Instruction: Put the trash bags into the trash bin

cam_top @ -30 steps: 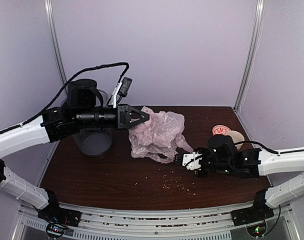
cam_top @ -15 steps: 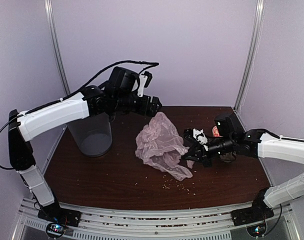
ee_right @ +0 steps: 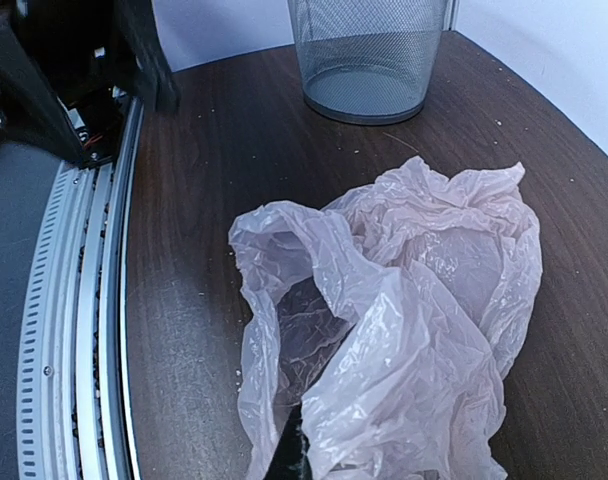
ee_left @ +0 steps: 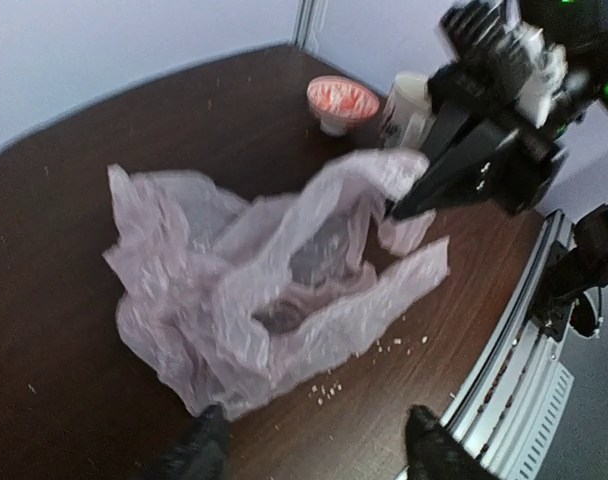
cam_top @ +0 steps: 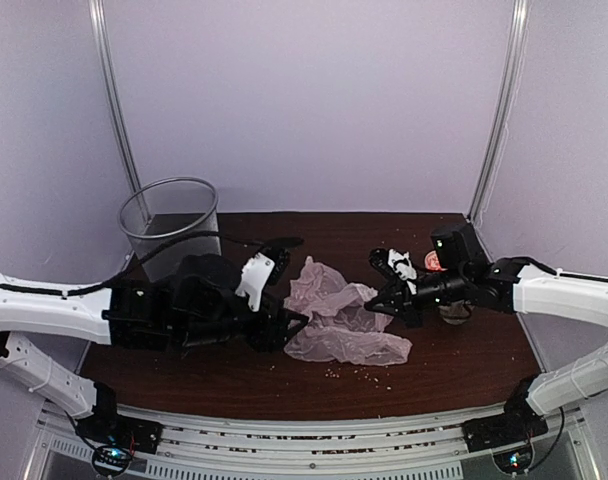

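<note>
The pinkish-white trash bag [cam_top: 339, 320] lies crumpled on the brown table, at the middle. My right gripper [cam_top: 386, 300] is shut on the bag's right edge and lifts it slightly. In the left wrist view its fingers [ee_left: 424, 190] pinch the film to a point. In the right wrist view the bag [ee_right: 414, 330] covers the jaws, and only one dark finger [ee_right: 292, 455] shows. My left gripper [cam_top: 292, 325] is well above the table by the bag's left edge, open and empty, its fingertips [ee_left: 209, 450] just short of the bag [ee_left: 254, 290]. The grey mesh trash bin [cam_top: 170, 228] stands upright at the back left.
A mug with a red-patterned inside [cam_top: 440, 262] stands behind my right arm; it also shows in the left wrist view [ee_left: 344, 100], beside a cream cup [ee_left: 409, 95]. Crumbs [cam_top: 369, 375] lie in front of the bag. The metal rail [cam_top: 284, 430] runs along the near edge.
My left arm has swung down from high behind the bag to its front left. The bag has sunk and spread flatter. My right gripper has barely moved in the last half second.
</note>
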`<state>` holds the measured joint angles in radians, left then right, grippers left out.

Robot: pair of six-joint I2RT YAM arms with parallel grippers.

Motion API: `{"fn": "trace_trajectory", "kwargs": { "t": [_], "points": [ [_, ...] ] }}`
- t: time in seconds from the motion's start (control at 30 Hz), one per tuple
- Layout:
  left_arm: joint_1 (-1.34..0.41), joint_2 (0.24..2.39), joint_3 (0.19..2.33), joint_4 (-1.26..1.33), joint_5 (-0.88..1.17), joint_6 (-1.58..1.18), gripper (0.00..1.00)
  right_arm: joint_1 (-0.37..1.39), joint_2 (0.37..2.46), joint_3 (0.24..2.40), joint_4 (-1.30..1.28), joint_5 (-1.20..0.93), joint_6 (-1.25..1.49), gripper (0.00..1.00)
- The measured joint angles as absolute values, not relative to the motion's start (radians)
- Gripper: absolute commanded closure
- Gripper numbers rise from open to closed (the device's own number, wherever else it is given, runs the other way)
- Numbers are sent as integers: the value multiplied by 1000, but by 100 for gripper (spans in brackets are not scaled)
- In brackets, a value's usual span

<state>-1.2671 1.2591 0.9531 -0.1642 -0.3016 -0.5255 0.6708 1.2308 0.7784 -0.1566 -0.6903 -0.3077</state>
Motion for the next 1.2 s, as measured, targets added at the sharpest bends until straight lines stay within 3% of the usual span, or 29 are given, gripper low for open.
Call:
{"fn": "trace_trajectory", "kwargs": {
  "t": [0.07, 0.1, 0.43, 0.57, 0.7, 0.83, 0.93, 1.0, 1.1, 1.2],
  "points": [
    [-1264, 1341, 907, -131, -271, -555, 98, 667, 1227, 778, -154, -675, -310, 100],
    [-1263, 1379, 902, -119, -255, -561, 100, 666, 1225, 776, -151, -669, -311, 100],
    [-1213, 1766, 984, 12, -189, -596, 100, 661, 1189, 744, -143, -612, -354, 100],
    [-1042, 1892, 1053, 93, -191, -591, 100, 661, 1190, 740, -146, -601, -371, 100],
    [-855, 2085, 1291, 112, -208, -558, 100, 661, 1201, 739, -150, -601, -379, 100],
    [-783, 2087, 1327, 126, -223, -530, 100, 661, 1209, 739, -155, -601, -387, 100],
    [-824, 1990, 1212, 168, -230, -526, 100, 661, 1223, 739, -154, -601, -390, 100],
    [-884, 1911, 1118, 181, -241, -527, 88, 661, 1240, 739, -154, -598, -393, 100],
    [-990, 1807, 1002, 190, -260, -527, 52, 661, 1267, 739, -158, -590, -399, 100],
    [-1065, 1743, 941, 194, -282, -536, 35, 661, 1281, 739, -169, -585, -412, 100]
  ]
}}
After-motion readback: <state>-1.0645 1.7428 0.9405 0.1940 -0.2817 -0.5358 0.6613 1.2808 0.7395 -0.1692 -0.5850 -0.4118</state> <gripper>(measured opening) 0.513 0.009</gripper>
